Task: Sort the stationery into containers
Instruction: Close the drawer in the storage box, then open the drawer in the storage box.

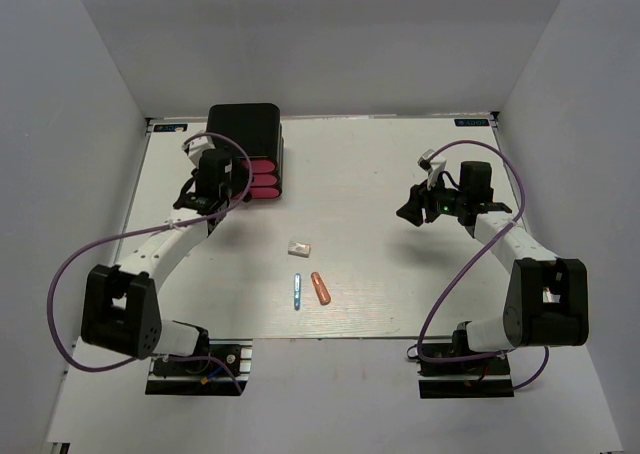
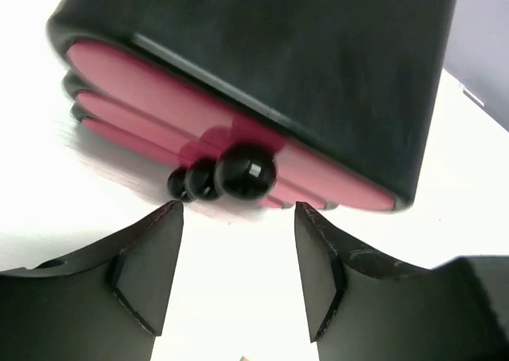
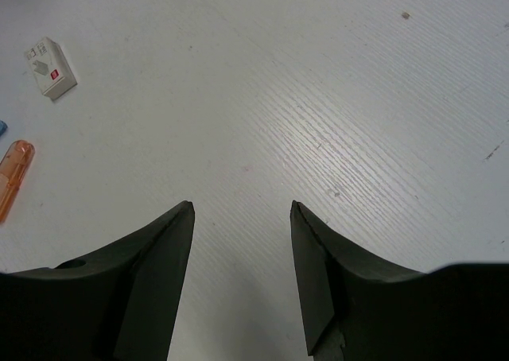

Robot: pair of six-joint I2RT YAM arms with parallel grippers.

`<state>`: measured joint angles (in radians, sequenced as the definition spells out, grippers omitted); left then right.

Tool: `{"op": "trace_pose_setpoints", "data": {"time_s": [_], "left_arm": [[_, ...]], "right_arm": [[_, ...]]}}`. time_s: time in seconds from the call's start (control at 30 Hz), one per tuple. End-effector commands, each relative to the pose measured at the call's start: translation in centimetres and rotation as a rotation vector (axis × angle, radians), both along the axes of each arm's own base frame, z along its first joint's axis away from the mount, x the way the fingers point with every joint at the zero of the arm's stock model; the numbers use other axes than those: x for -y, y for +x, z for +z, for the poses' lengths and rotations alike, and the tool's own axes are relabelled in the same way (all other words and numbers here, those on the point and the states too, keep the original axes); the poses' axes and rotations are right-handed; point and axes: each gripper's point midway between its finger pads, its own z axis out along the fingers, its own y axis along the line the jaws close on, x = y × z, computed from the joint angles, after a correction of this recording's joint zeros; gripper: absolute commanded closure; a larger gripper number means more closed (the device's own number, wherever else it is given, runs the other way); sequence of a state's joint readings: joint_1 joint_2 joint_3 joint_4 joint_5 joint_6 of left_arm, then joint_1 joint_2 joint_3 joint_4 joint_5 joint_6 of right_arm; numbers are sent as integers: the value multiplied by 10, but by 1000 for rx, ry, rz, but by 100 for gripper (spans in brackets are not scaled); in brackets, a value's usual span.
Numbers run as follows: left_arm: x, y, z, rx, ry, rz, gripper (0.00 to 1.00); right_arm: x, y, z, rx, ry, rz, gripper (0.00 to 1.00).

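White table, faint streaky grain, with a few tiny dark specks on it. Plain pale grey walls box it in on three sides. Small bluish sticker at the far left corner, another sticker at the far right.

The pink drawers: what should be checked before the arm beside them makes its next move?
1. Left jaws open and empty: ok.
2. Black knobs ahead of the gap between the left jaws, untouched: ok.
3. A pink drawer open for items: not ok, all three look shut.
4. Eraser, blue pen, orange marker lie apart on the table: ok.
5. Right jaws open, empty: ok.
6. Drawer contents: cannot tell.
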<state>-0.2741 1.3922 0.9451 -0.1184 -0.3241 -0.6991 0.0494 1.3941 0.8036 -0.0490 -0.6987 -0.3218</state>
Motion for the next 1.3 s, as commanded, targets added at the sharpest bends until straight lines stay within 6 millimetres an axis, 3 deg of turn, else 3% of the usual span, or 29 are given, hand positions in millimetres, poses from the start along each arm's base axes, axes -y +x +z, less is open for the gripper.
{"op": "trace_pose_setpoints", "data": {"time_s": [0.0,0.17,0.4,0.5,0.67,0.83,0.9,1.03,1.27], "left_arm": [[-1,-12,20,70,-31,-13,31],[-2,-22,9,45,-29,-21,31],[3,-16,-23,-34,17,-81,43],[5,-13,-25,-18,18,-95,50],[2,-14,-36,-4,-26,-96,50],[9,-16,-40,36,-95,-135,49],[4,-14,-33,79,-148,-111,48],[-6,-24,-44,88,-232,-64,47],[-10,-22,-35,159,-371,-29,45]], "right_arm": [[0,4,6,40,-1,7,42],[0,6,5,36,2,10,42],[1,7,8,38,0,6,42],[1,5,7,39,-10,5,42],[2,5,6,38,-14,4,42],[2,9,7,39,-14,3,42],[3,9,6,36,-14,1,42],[2,9,5,34,-15,1,42],[2,9,4,33,-18,3,42]]}}
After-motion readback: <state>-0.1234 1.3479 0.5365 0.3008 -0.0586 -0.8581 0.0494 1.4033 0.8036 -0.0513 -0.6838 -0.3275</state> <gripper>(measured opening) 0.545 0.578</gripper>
